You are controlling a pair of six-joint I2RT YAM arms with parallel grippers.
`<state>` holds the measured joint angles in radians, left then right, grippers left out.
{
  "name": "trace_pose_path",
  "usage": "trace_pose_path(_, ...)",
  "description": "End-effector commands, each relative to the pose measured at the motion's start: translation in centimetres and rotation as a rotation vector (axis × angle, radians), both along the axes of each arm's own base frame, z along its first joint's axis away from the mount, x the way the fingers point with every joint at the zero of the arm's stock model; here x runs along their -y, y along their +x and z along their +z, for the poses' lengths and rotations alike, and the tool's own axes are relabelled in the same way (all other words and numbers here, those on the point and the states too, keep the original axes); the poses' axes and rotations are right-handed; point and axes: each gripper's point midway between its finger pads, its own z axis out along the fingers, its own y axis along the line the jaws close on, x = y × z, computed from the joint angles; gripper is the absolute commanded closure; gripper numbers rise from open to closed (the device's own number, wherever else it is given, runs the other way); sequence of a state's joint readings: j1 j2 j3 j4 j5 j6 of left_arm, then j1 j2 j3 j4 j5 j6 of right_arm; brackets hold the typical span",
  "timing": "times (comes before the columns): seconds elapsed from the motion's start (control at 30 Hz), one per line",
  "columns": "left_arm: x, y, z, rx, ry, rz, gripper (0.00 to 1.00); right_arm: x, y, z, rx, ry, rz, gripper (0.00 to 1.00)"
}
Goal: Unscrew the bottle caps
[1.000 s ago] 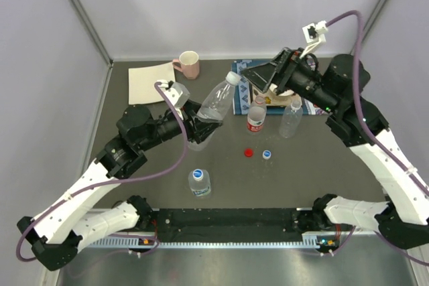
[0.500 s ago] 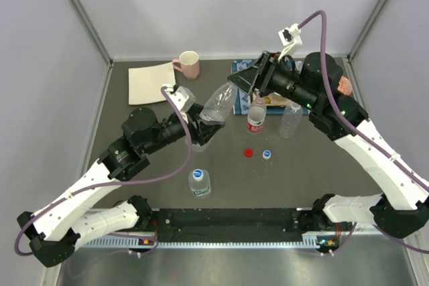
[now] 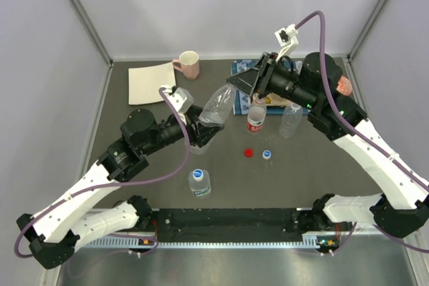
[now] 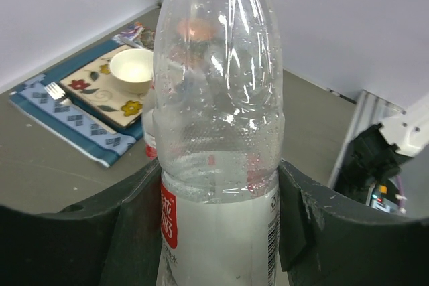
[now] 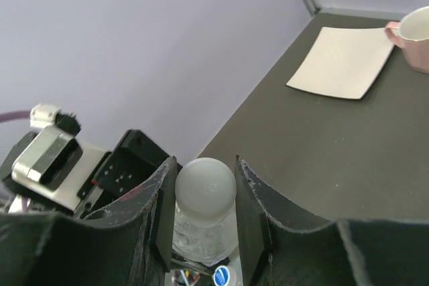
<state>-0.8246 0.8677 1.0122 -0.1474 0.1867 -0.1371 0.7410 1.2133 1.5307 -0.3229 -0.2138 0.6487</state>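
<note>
My left gripper (image 3: 201, 130) is shut on the labelled body of a clear bottle (image 3: 216, 105), holding it tilted up and to the right above the table. The left wrist view shows this bottle (image 4: 218, 98) wedged between both fingers (image 4: 134, 226). My right gripper (image 5: 204, 167) is closed around its whitish-grey cap (image 5: 206, 189), one finger pressed to each side. From above, the right gripper (image 3: 240, 85) hides that cap. A red cap (image 3: 249, 153) and a blue cap (image 3: 267, 155) lie loose on the table.
A blue-capped bottle (image 3: 199, 182) stands near the front. A red-labelled bottle (image 3: 256, 117) and a clear bottle (image 3: 291, 118) stand by the patterned placemat (image 3: 240, 105) with its bowl (image 4: 132, 68). A pink mug (image 3: 190, 64) and white sheet (image 3: 151, 82) lie at the back left.
My right gripper swung left onto the top of the held bottle and closed its fingers around the cap. The left arm kept its grip and shifted the bottle slightly.
</note>
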Motion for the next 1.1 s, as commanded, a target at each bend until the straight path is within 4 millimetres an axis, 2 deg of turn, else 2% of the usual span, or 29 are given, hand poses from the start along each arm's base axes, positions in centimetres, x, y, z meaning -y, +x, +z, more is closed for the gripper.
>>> trace_pose_path(0.0, 1.3, -4.4, 3.5, 0.064, -0.121, -0.276, 0.52, -1.6, -4.7, 1.1, 0.115, -0.005, 0.279, 1.0)
trace_pose_path(0.03, 2.1, -6.4, 3.2, 0.019, -0.114, -0.416, 0.53, -1.8, -5.4, 1.4, 0.137, -0.01, 0.329, 1.0)
trace_pose_path(0.07, 2.3, -7.7, 3.8, 0.008, -0.119, -0.498, 0.53, -1.9, -6.3, 1.6, 0.161, -0.012, 0.385, 1.0)
trace_pose_path(0.1, 2.4, -8.5, 4.8, 0.029, -0.142, -0.564, 0.53, -2.1, -8.1, 1.6, 0.201, -0.02, 0.501, 1.0)
trace_pose_path(0.13, 2.8, -9.2, 4.9, -0.021, -0.156, -0.626, 0.53, -2.0, -9.2, 1.8, 0.232, -0.019, 0.561, 1.0)
trace_pose_path(0.17, 2.7, -10.9, 5.0, -0.03, -0.153, -0.735, 0.52, -1.8, -10.3, 2.3, 0.28, -0.007, 0.624, 1.0)
trace_pose_path(0.2, 2.7, -11.4, 5.2, -0.042, -0.162, -0.774, 0.52, -1.5, -12.2, 2.3, 0.329, 0.0, 0.73, 1.0)
trace_pose_path(0.27, 2.4, -12.7, 6.0, -0.044, -0.192, -0.856, 0.53, -0.6, -14.0, 2.6, 0.416, 0.028, 0.807, 1.0)
trace_pose_path(0.3, 2.3, -13.1, 6.3, -0.037, -0.198, -0.878, 0.53, -0.2, -15.4, 1.9, 0.427, 0.036, 0.883, 1.0)
trace_pose_path(0.4, 1.9, -13.8, 7.1, -0.025, -0.215, -0.913, 0.53, 1.2, -17.4, 2.1, 0.504, 0.048, 0.949, 1.0)
trace_pose_path(0.6, 1.6, -14.4, 7.8, -0.015, -0.226, -0.937, 0.53, 2.8, -18.8, 2.4, 0.562, 0.045, 1.002, 1.0)
trace_pose_path(0.87, 1.2, -15.1, 7.8, -0.032, -0.242, -0.97, 0.53, 4.4, -21.0, 1.0, 0.606, 0.036, 1.14, 1.0)
trace_pose_path(1.0, 1.3, -14.9, 7.6, -0.039, -0.228, -0.962, 0.53, 4.3, -20.0, 0.5, 0.586, 0.023, 1.097, 1.0)
trace_pose_path(1.07, 1.5, -14.4, 7.3, -0.05, -0.215, -0.932, 0.53, 4.2, -19.3, 1.1, 0.589, 0.022, 1.032, 1.0)
